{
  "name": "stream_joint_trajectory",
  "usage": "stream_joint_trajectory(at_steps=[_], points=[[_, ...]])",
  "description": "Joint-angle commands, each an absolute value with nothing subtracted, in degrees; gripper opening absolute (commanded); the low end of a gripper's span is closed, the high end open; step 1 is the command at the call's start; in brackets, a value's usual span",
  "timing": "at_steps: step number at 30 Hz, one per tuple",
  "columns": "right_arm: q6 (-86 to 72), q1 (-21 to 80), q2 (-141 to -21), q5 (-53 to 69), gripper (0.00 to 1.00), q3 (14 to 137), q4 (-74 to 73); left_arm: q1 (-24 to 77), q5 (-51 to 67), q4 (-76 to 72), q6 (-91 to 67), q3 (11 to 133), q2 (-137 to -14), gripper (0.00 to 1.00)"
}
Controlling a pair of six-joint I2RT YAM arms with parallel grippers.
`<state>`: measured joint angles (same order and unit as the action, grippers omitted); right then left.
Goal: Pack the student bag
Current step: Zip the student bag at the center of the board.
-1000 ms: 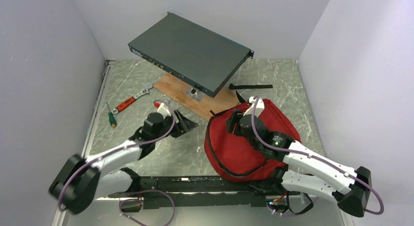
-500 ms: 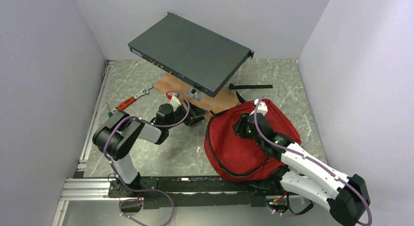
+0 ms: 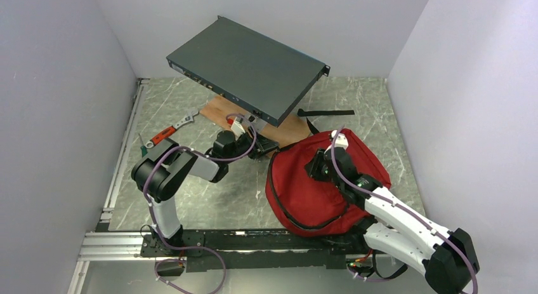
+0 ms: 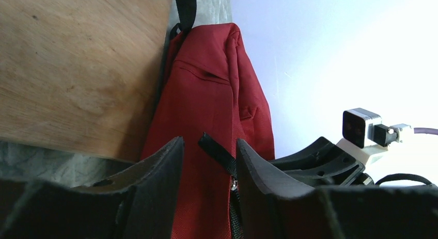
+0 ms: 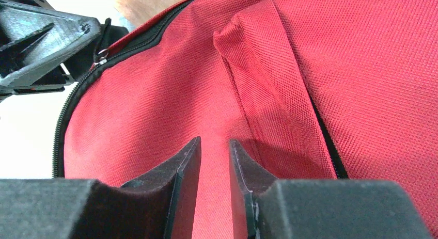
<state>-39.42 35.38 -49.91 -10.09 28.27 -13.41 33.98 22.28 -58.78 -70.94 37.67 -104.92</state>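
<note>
Red student bag (image 3: 304, 192) near right wall, left hand (image 3: 269, 146) at zipper edge

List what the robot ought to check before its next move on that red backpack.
1. The zipper tab sits between the fingers of the left pincer: ok.
2. The left pincer grips that tab: not ok, a gap shows.
3. The right pincer is down at the top of the backpack: ok.
4. The right pincer pinches cloth: not ok, still open.
5. The zipper is open for packing: not ok, shut where visible.
</note>
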Motion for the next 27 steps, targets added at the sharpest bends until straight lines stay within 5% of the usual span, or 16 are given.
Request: stream_joint_trajectory(at_steps=[1, 6, 16, 27], points=[[-38.82, 34.91, -48.48, -8.93, 0.28, 27.58, -10.16, 34.45, 20.33, -60.14, -68.66, 39.32, -103.68, 0.43], [-39.22, 34.73, -50.33, -7.73, 0.27, 27.3, -8.72, 34.37, 20.97, -58.66, -65.61, 41.25, -103.61, 0.39], [-39.61, 34.5, -51.06, -7.23, 0.26, 27.61, -8.52, 33.79, 22.74, -60.96, -66.44, 42.77, -103.92, 0.01], [-41.83, 34.28, -54.08, -7.6, 0.21, 26.37, -4.67, 33.16, 26.2, -49.49, -64.83, 38.81, -90.53, 0.0]])
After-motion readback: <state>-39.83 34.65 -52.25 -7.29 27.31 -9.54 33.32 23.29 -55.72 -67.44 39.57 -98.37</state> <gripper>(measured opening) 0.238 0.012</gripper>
